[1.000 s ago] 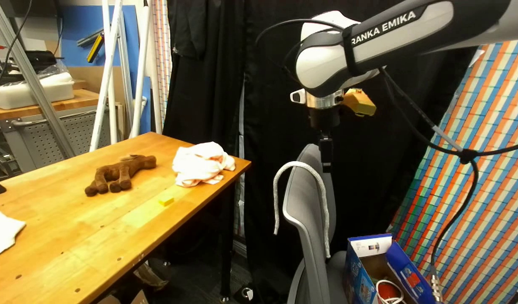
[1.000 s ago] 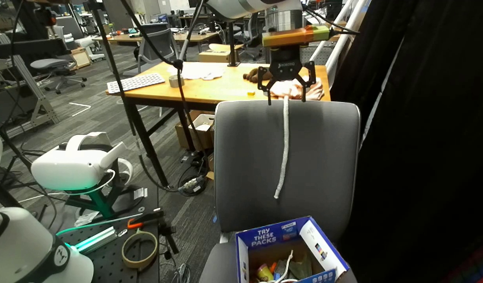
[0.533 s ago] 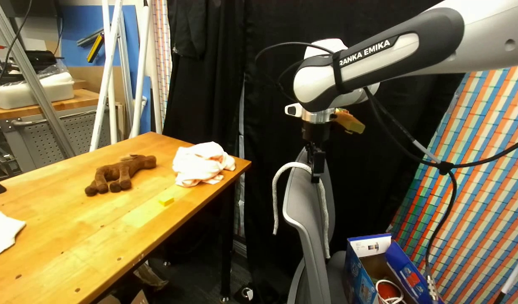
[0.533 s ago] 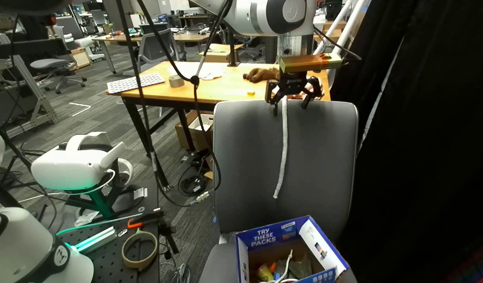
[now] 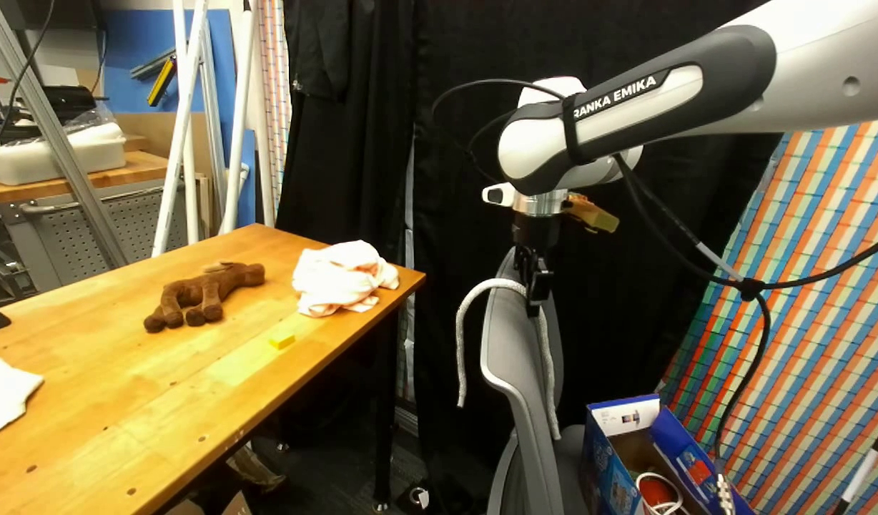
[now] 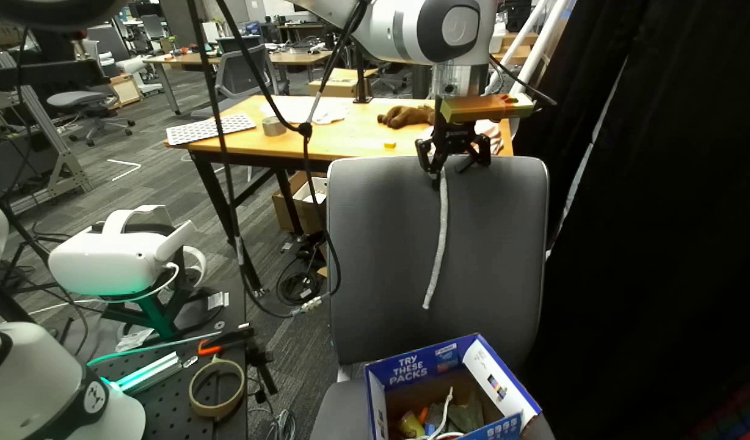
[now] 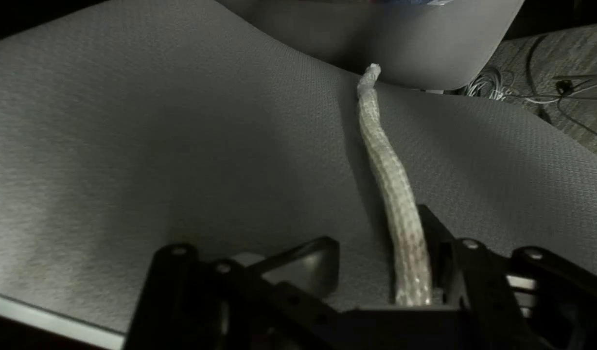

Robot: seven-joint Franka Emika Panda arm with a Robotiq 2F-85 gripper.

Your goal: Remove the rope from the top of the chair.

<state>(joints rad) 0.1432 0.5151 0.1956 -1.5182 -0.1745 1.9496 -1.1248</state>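
A whitish rope (image 6: 440, 238) hangs over the top of the grey chair (image 6: 381, 263), one end down the front of the backrest and the other end loose behind it. My gripper (image 5: 533, 304) is low at the upper edge of the backrest, pointing down. In the wrist view the rope (image 7: 392, 180) runs between the fingers, close against the right finger (image 7: 432, 228). A gap still separates it from the left finger (image 7: 327, 265), so the jaws are part-way open around the rope. The gripper's body hides the part of the rope nearest the chair top.
A blue box (image 6: 411, 370) of small items sits on the chair seat. Behind the backrest stands a wooden table (image 5: 160, 372) with a brown plush toy (image 5: 203, 293), a pale pink cloth (image 5: 344, 277) and a yellow block (image 5: 282, 340). A black curtain (image 6: 656, 214) hangs beside the chair.
My gripper has come down onto the chair top, and its fingers have drawn closer together around the rope. The rope's loose end behind the backrest and the backrest itself have shifted slightly.
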